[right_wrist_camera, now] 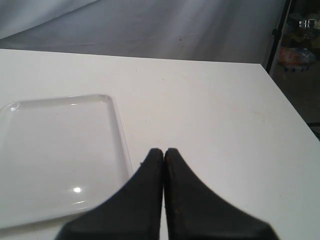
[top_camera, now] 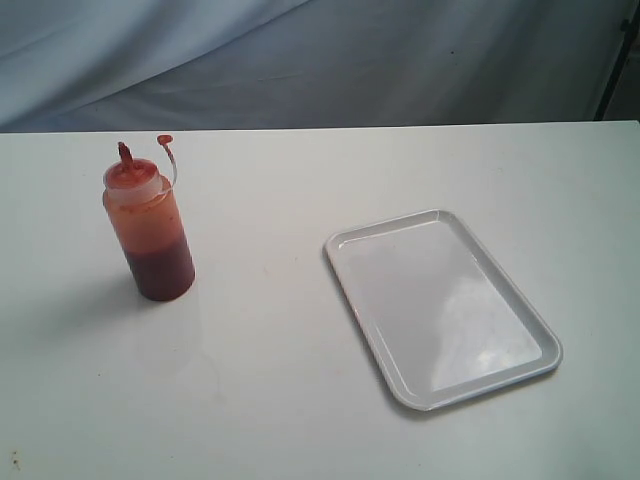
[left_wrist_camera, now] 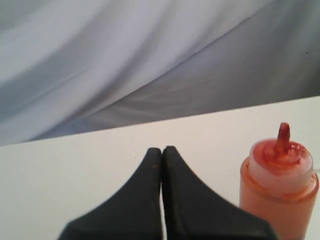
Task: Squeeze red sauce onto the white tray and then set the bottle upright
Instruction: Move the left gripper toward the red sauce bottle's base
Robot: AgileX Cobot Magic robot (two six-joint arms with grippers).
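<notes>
The bottle stands upright and uncapped, well apart from the white tray. The left gripper and right gripper are each pressed together, empty. Gripping too hard during the carry would likely spill red sauce short of the tray.

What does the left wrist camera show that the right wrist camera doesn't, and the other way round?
Only the left wrist view shows the bottle, standing upright with its red nozzle uncapped, near the left claw. Only the right wrist view shows the white tray, with no sauce on it, next to the right claw. Both show a black claw pressed shut with nothing in it, the white table and grey cloth behind.
</notes>
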